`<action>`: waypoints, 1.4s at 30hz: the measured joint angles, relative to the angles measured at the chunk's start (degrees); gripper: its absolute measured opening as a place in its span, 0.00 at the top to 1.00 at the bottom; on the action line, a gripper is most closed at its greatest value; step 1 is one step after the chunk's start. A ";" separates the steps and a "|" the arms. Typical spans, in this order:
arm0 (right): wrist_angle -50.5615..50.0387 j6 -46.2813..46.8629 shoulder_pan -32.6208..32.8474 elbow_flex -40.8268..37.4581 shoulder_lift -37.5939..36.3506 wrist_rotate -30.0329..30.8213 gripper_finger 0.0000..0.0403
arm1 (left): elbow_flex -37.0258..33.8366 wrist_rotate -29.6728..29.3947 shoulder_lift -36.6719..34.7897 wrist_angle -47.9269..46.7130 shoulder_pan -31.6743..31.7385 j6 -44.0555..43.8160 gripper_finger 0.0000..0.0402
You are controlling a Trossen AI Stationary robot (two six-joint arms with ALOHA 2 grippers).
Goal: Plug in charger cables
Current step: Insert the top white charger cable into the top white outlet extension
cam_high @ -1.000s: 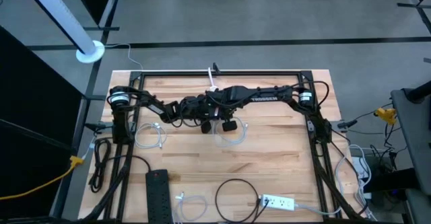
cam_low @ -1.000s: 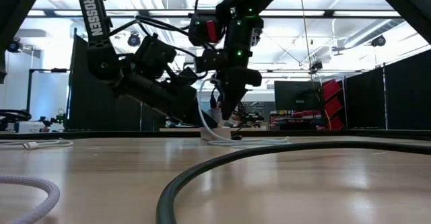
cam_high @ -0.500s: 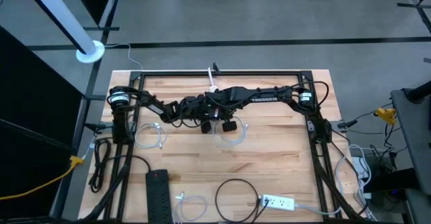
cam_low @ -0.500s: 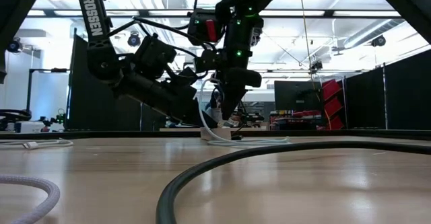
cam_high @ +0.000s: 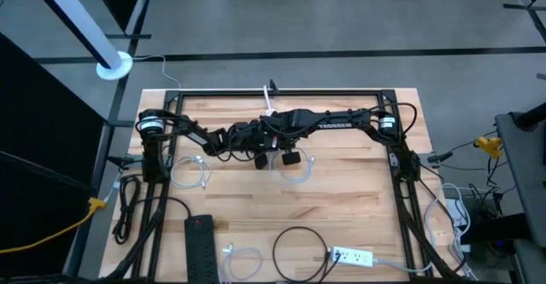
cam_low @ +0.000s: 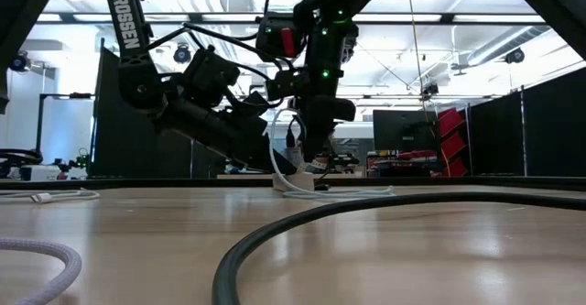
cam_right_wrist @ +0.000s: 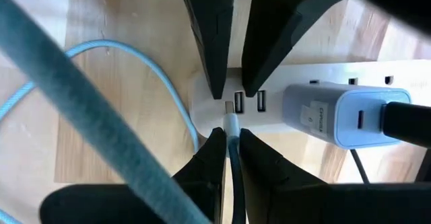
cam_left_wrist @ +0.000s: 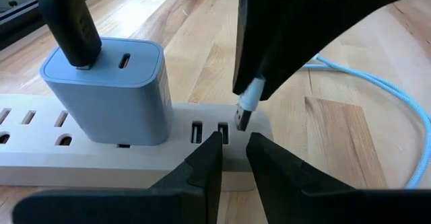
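A white power strip (cam_left_wrist: pixel 81 158) lies on the wooden table under both arms, at the table's middle, toward the far edge. A grey-blue charger block (cam_left_wrist: pixel 108 93) is plugged into it, with a black cable (cam_left_wrist: pixel 67 22) in the block. My right gripper (cam_right_wrist: pixel 231 135) is shut on the USB plug of a pale blue-white charger cable (cam_right_wrist: pixel 168 96). The plug's metal tip (cam_left_wrist: pixel 242 120) hangs just above the strip's two USB ports (cam_left_wrist: pixel 210 132). My left gripper (cam_left_wrist: pixel 234 142), shut to a narrow slit, has its tips at the strip's edge by those ports. My left gripper sets both fingertips (cam_left_wrist: pixel 217 143) on the strip's long edge (cam_left_wrist: pixel 232 165), right beside the USB ports. The fingers slant down from the table's left. The strip lies flat on the table. My right gripper pinches the cable's USB plug (cam_right_wrist: pixel 232 126) between its two fingers, which point down from above and lie along the plug. The plug stands nearly upright, its metal tip down and clear of the port. The cable trails off in a slack loop (cam_low: pixel 275 158) onto the table.
Toward the near edge lie a black power strip (cam_high: pixel 200 241), a second white power strip (cam_high: pixel 351 256), a black cable loop (cam_high: pixel 299 250) and a white coil (cam_high: pixel 243 258). Another white coil (cam_high: pixel 192 173) lies at the left. A dark frame (cam_high: pixel 281 92) borders the table.
My right gripper has turned a little more upright over the strip's USB end, still holding the plug. The left gripper stays on the strip.
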 joint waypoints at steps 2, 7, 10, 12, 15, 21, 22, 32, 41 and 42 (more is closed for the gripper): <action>0.02 -0.27 0.17 0.00 0.00 -1.40 0.97 | 0.00 0.00 0.00 -0.02 0.00 0.00 0.82; -0.11 -0.33 0.28 0.00 0.00 -2.18 0.97 | -0.02 0.00 0.00 -0.02 -0.02 -0.01 0.82; 0.02 -0.26 0.28 0.00 0.00 -2.20 0.97 | -0.02 0.00 0.00 -0.02 -0.02 -0.03 0.82; 0.28 -0.11 0.31 0.00 0.00 -2.23 0.97 | -0.03 0.02 0.00 -0.01 -0.02 -0.05 0.82; 1.06 -0.11 0.31 0.00 -0.02 -2.38 0.97 | -0.07 0.02 0.00 0.01 -0.02 -0.07 0.82; 1.67 -0.41 0.35 0.00 -0.09 -3.15 0.97 | -0.07 0.02 0.00 0.01 -0.02 -0.06 0.82; 1.83 -0.53 0.37 0.00 -0.09 -3.21 0.97 | -0.07 0.02 0.00 0.01 -0.01 -0.05 0.82; 4.35 -0.49 0.39 0.00 -0.17 -6.00 0.97 | -0.09 0.04 0.00 -0.08 -0.02 -0.07 0.82; 4.11 -0.96 -0.37 0.09 -0.17 -4.04 0.97 | -0.07 0.07 0.00 -0.17 -0.02 -0.14 0.82; 4.14 -1.09 -0.69 0.09 -0.17 -4.12 0.97 | -0.07 0.07 0.00 -0.20 -0.02 -0.14 0.82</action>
